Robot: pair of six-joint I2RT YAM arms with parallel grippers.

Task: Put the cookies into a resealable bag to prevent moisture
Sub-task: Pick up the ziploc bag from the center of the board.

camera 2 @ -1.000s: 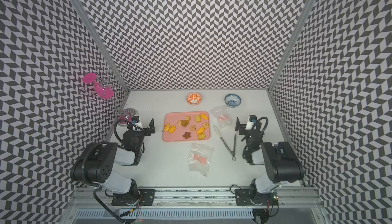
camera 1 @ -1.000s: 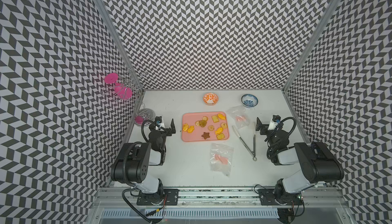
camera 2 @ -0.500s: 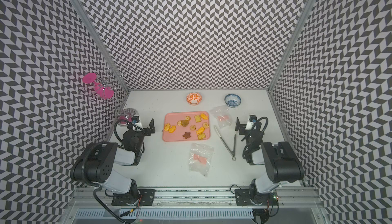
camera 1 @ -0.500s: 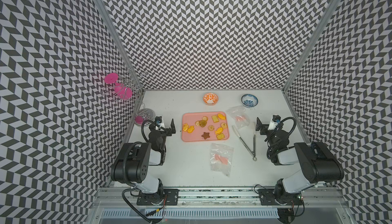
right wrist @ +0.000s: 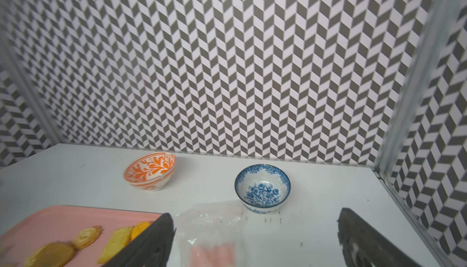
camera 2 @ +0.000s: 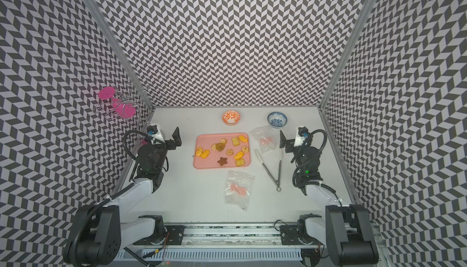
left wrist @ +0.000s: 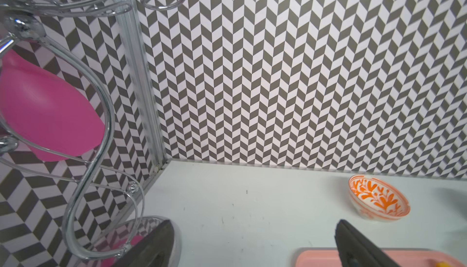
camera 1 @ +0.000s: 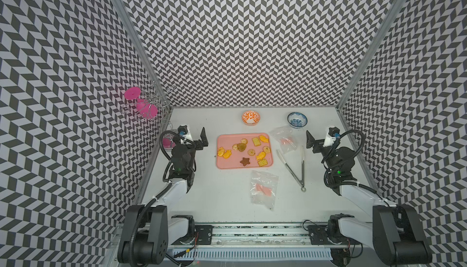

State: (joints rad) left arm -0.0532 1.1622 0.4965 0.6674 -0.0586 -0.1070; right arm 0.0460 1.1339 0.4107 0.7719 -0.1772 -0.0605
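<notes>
Several cookies [camera 1: 251,152] [camera 2: 230,151], yellow-orange and tan with one dark brown star, lie on a pink tray [camera 1: 222,162] mid-table in both top views. One clear resealable bag [camera 1: 264,190] with pink contents lies flat in front of the tray. Another bag [camera 1: 284,139] [right wrist: 212,227] lies to the tray's right. My left gripper [camera 1: 190,138] [left wrist: 252,227] rests open left of the tray, nothing between its fingers. My right gripper [camera 1: 322,139] [right wrist: 255,217] rests open at the right, facing that second bag, holding nothing. The right wrist view shows cookies [right wrist: 88,235] on the tray's corner [right wrist: 38,222].
Metal tongs [camera 1: 290,168] lie between the tray and my right arm. An orange bowl [camera 1: 250,117] and a blue bowl [camera 1: 297,120] stand near the back wall. A wire rack [camera 1: 144,104] holding a pink glass [left wrist: 50,116] stands in the back left corner, close to my left gripper.
</notes>
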